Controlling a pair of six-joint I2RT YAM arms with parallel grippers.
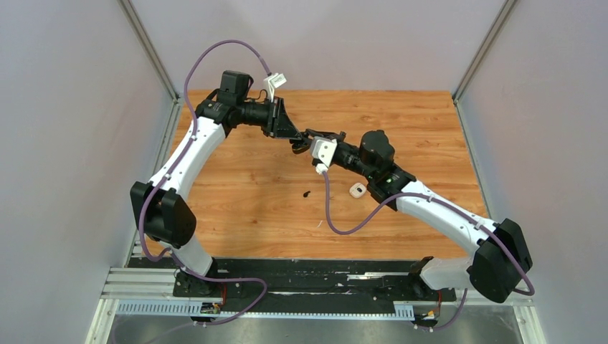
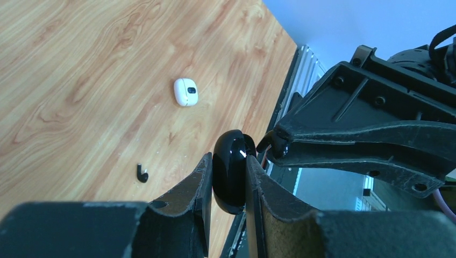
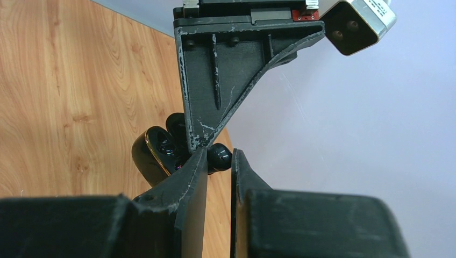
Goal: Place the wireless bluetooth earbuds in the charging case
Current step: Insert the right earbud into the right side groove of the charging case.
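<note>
My left gripper point(image 2: 228, 158) is shut on a glossy black charging case point(image 2: 230, 172), held on edge above the table. In the right wrist view the case point(image 3: 153, 153) shows an open cavity with a gold rim. My right gripper point(image 3: 219, 153) is shut on a small black earbud point(image 3: 219, 156) at its fingertips, right beside the case's opening. Both grippers meet at mid-table in the top view, the left point(image 1: 292, 140) and the right point(image 1: 307, 136). A second black earbud point(image 2: 142, 173) lies loose on the wood point(image 1: 306, 193).
A small white rounded case point(image 1: 357, 190) with a dark spot lies on the wooden table point(image 1: 430, 129), under the right forearm, also seen in the left wrist view point(image 2: 185, 92). Grey walls enclose the table on three sides.
</note>
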